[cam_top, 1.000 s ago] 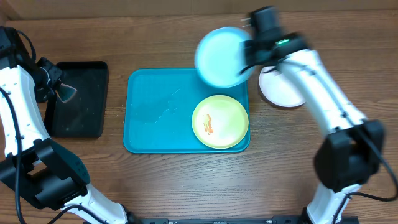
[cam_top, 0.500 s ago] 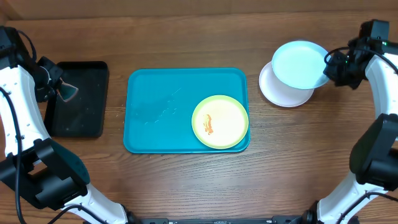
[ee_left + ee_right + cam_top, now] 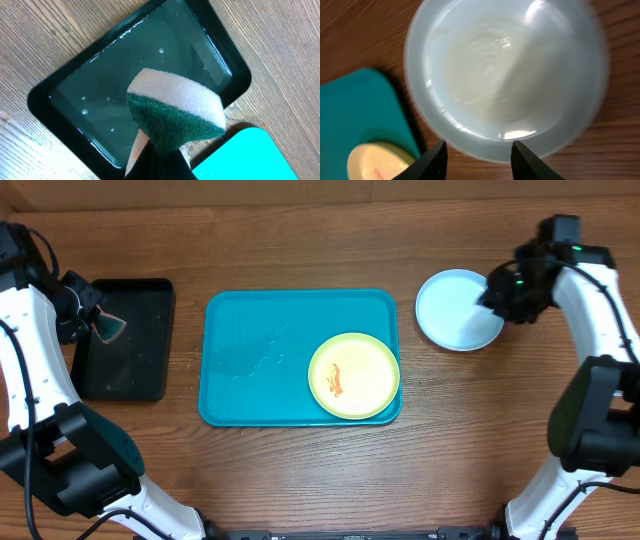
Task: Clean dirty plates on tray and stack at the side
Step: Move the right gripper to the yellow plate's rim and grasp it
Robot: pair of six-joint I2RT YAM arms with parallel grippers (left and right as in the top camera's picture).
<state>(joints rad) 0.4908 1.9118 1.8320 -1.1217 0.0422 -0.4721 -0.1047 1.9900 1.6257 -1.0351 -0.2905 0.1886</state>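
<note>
Three plates [image 3: 450,315] [image 3: 365,365], two trays [image 3: 250,350] [image 3: 130,350], one sponge [image 3: 175,117]

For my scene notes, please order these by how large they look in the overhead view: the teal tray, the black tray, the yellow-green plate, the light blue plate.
1. teal tray
2. black tray
3. yellow-green plate and light blue plate: they look alike in size, so I do not rank them.

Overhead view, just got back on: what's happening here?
The right gripper, jaws open, hovers at the edge of the light blue plate, which lies right of the teal tray. The yellow-green plate sits on that tray, orange smear uncleaned. The left gripper holds a sponge over the black tray of water.
</note>
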